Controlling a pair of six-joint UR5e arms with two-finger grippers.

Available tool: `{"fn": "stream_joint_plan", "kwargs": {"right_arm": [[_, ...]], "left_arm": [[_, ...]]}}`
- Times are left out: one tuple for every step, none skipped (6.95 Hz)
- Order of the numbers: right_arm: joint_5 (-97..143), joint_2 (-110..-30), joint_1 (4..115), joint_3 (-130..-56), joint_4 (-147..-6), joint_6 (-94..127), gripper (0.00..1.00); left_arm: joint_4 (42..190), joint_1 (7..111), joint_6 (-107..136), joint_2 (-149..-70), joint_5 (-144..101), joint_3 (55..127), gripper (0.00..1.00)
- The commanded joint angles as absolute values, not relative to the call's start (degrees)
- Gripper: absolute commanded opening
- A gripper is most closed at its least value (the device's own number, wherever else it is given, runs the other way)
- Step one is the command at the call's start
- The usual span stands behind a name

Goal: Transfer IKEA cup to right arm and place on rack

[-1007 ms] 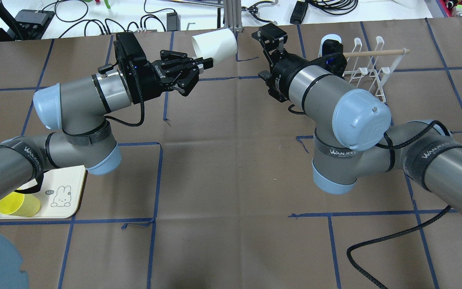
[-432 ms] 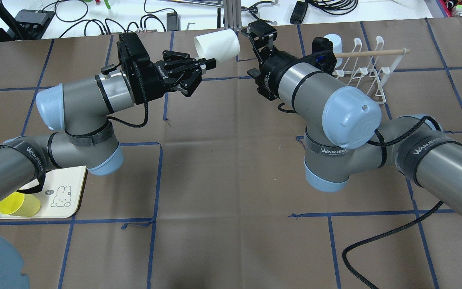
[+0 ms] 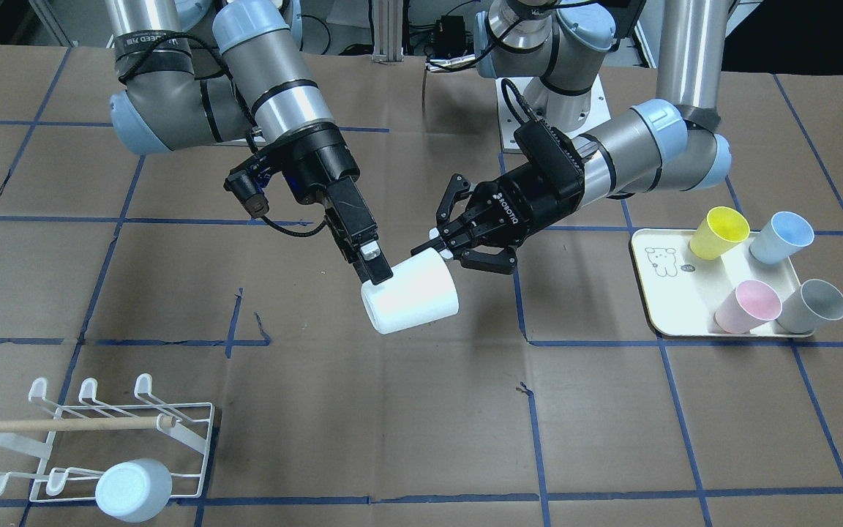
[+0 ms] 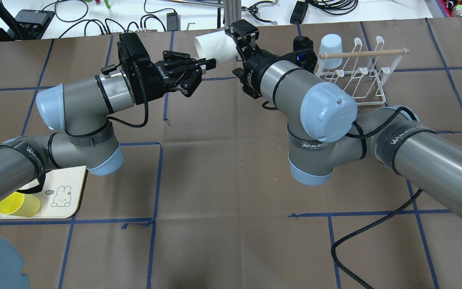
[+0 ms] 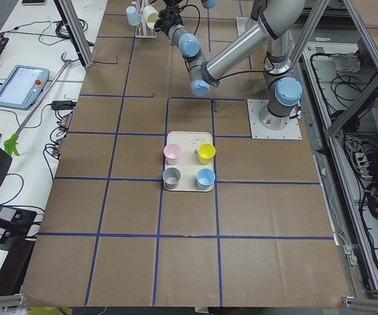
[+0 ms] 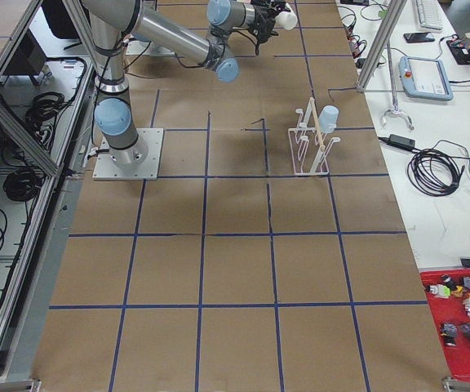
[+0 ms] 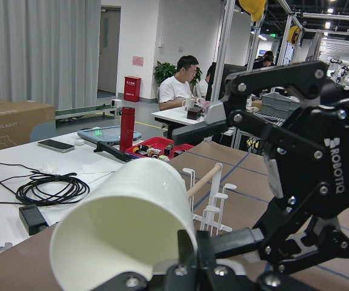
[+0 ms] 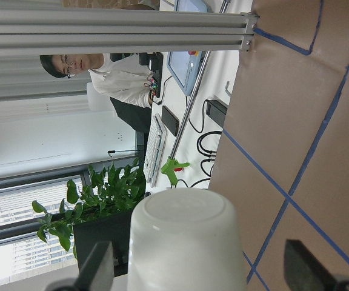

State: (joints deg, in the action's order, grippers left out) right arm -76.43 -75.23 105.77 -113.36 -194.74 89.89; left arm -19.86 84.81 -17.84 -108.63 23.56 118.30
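Above the bench [image 3: 612, 439], between the two arms, the white cup [image 3: 410, 300] lies on its side in the air, mouth toward the left arm. The left hand [image 3: 442, 247] is clamped on the cup's rim. The right hand [image 8: 200, 267] is spread wide around the closed base, and its wrist view shows a gap on each side. The rack [image 3: 63, 424] stands on the bench well apart from the cup, with a pale blue cup [image 3: 132, 489] upturned on it at one end.
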Motion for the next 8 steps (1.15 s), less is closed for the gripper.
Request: {"fn": "stream_joint_plan", "kwargs": {"right_arm": [[-76.6, -73.6, 106.2, -110.8, -194.6, 90.3, 0.99], [-76.5, -72.5, 106.2, -110.0, -194.7, 90.3, 0.99], [-76.4, -72.0, 106.2, -110.0, -194.9, 90.3, 0.99], [-76.4, -71.6, 106.2, -109.6, -194.8, 90.6, 0.99], [-76.4, -71.5, 106.2, -109.2, -194.8, 90.7, 0.99], [-76.4, -71.2, 106.2, -109.0, -194.8, 90.7, 0.99], [-76.4, -71.2, 106.2, -109.0, -194.7, 90.7, 0.99], [-76.4, -71.2, 106.3, -109.0, -194.7, 90.7, 0.98]], "left_arm": [[-19.9, 84.7, -17.8, -108.5, 23.6, 118.3, 0.06], [-19.9, 84.8, -17.8, -108.5, 23.6, 118.3, 0.06], [-19.9, 84.8, -17.8, -108.5, 23.6, 118.3, 0.06], [-19.9, 84.8, -17.8, -108.5, 23.6, 118.3, 0.07], [-19.9, 84.8, -17.8, -108.5, 23.6, 118.3, 0.07], [-19.9, 84.7, -17.8, -108.5, 23.6, 118.3, 0.07], [-19.9, 84.8, -17.8, -108.5, 23.6, 118.3, 0.07], [-19.9, 84.8, -17.8, -108.5, 23.6, 118.3, 0.08]]}}
